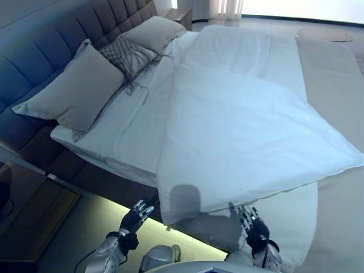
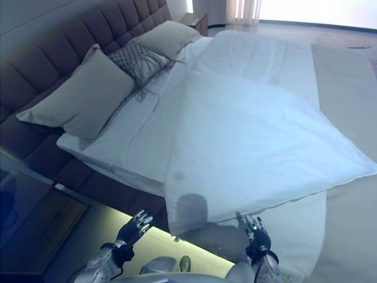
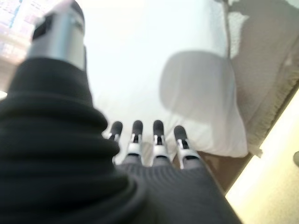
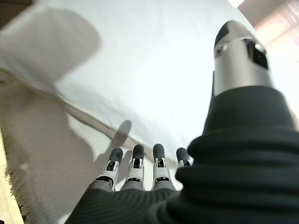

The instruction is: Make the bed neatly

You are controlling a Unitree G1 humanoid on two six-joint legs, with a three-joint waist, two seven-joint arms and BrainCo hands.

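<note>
Left eye view: the white duvet [image 1: 250,131] lies skewed across the bed [image 1: 333,62], its near corner at six o'clock. Left hand [image 1: 135,216] and right hand [image 1: 250,222], both spread and empty, should pinch that hem evenly.

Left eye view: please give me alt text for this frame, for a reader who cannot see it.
A white duvet lies skewed across the bed, one corner hanging over the near edge, above the robot's open left hand and right hand, neither holding it. Beige pillows and a patterned cushion lean on the padded headboard.
</note>
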